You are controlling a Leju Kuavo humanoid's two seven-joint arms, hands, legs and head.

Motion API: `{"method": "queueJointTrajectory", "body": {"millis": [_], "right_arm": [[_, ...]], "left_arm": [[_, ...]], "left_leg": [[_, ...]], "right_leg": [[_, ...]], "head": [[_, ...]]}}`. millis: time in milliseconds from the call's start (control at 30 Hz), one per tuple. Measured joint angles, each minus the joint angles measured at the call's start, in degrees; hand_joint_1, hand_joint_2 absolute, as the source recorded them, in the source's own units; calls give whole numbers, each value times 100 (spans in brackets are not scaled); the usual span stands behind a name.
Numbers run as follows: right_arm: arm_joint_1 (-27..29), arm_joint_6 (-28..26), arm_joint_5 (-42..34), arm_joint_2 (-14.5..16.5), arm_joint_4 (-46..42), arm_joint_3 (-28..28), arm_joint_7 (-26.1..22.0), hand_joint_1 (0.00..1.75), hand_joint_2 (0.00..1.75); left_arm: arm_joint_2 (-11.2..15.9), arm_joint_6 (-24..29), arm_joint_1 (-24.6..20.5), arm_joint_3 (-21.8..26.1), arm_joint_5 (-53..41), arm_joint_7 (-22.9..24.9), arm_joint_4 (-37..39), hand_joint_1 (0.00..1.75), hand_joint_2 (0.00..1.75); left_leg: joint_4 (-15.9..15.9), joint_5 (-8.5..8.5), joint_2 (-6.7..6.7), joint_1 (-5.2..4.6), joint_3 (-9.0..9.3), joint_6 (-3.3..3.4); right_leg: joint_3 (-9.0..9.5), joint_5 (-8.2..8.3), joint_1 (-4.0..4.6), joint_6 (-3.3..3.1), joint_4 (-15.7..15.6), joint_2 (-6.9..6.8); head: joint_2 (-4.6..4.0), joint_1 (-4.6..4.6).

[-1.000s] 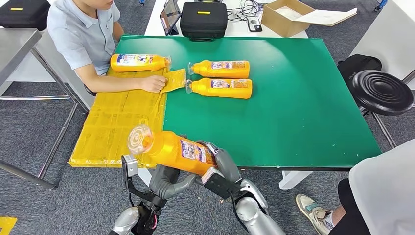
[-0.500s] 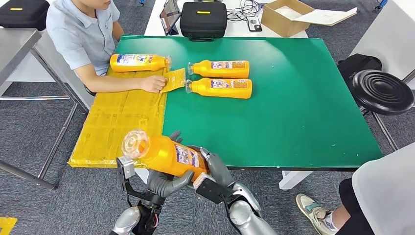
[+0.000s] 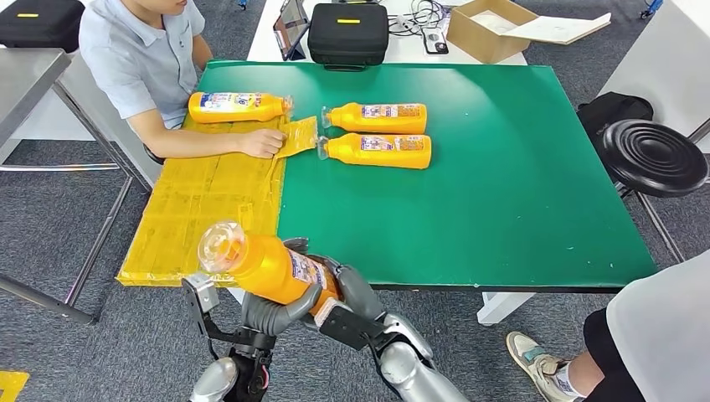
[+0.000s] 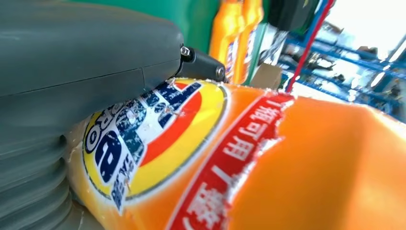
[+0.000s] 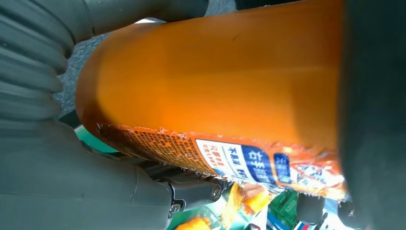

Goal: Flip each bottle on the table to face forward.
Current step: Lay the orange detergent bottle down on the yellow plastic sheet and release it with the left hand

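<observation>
A flat yellow taped sheet (image 3: 197, 209) is covering the table's left side, with a person's hand (image 3: 264, 142) resting on it beside a lying orange plastic bottle (image 3: 239, 106). At the near edge, the left hand (image 3: 272, 314) and right hand (image 3: 347, 293) are both gripping a glossy orange bottle with a clear cap (image 3: 264, 266), tilted off the smooth green table (image 3: 502, 193). Two more orange labelled bottles (image 3: 377, 134) are lying side by side farther off.
</observation>
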Motion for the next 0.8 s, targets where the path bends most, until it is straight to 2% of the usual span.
{"method": "queueJointTrajectory", "body": {"millis": [100, 400, 433, 533, 567, 700, 800], "right_arm": [[-119, 46, -130, 65, 145, 169, -18, 175, 175], [-182, 66, -226, 105, 222, 236, -46, 175, 175], [-184, 67, -230, 108, 228, 238, -46, 144, 175], [-188, 81, -233, 109, 246, 253, -49, 14, 175], [-184, 90, -226, 108, 252, 267, -51, 0, 175], [-136, 83, -163, 107, 265, 313, -57, 0, 0], [-100, 86, -167, 107, 262, 326, -54, 0, 0]], "left_arm": [[-21, 216, 22, 49, -81, -198, -74, 175, 175], [-22, 182, 27, 130, -76, -275, -156, 175, 175], [-22, 176, 27, 138, -76, -267, -156, 175, 175], [-22, 161, 23, 153, -64, -250, -156, 175, 175], [-22, 145, 19, 161, -45, -240, -156, 175, 175], [-8, 3, -10, 226, 62, -175, -156, 175, 175], [33, -54, -60, 283, 92, -118, -146, 175, 175]], "left_leg": [[0, 0, 0, 0, 0, 0], [0, 0, 4, 0, 1, 0], [0, 0, 4, 0, 0, 0], [0, 0, 4, 0, 0, 0], [0, 0, 4, 0, 0, 0], [0, 0, 5, 0, 0, -1], [0, 0, 6, 0, 0, -1]], "right_leg": [[-1, 0, 1, 0, 0, 0], [-3, 0, 0, 0, 0, 0], [-3, 0, 0, 0, 0, 0], [-3, 0, 0, 0, 0, 0], [-3, 0, 0, 0, 0, 0], [-5, 0, 0, 0, 0, 0], [-6, 0, 1, 0, 0, 0]], "head": [[0, -1], [0, -1], [0, 0], [0, 0], [0, 0], [0, 0], [0, -1]]}}
